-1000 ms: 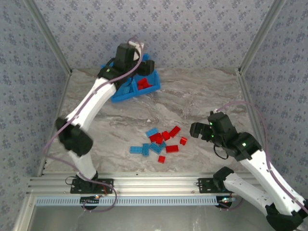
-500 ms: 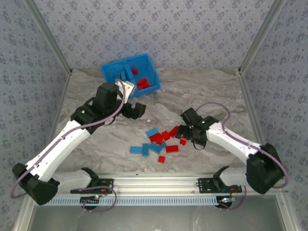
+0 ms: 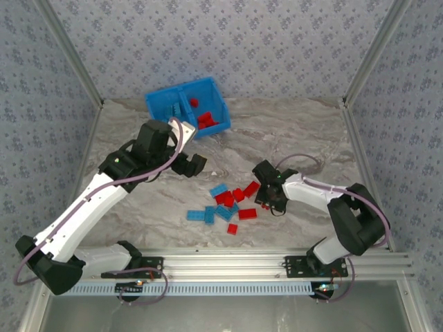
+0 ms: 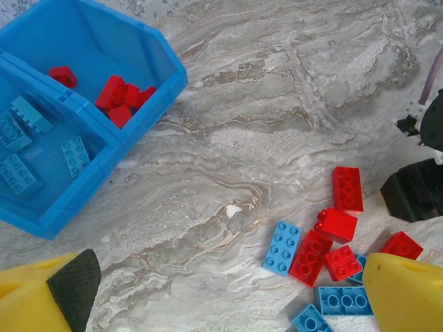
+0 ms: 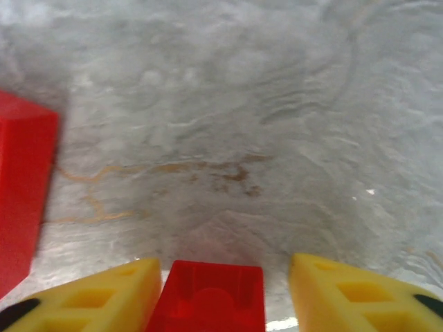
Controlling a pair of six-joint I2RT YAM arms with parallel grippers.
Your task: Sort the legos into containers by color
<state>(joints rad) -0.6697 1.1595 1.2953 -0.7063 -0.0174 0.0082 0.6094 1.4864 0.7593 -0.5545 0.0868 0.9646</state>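
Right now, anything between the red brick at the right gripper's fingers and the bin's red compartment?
A second red lego lies beside the red brick on that side; beyond it, bare table to the red compartment. The left gripper, open, hangs near that line.

Overhead from behind the bases; left wrist downward over the same bin point(image 4: 149, 52) and legos point(image 4: 347, 188); right wrist near tabletop point(image 5: 228, 104).

Red and light-blue legos point(image 3: 247, 214), blue bin point(image 4: 90, 28), grey marbled table point(image 3: 297, 131)
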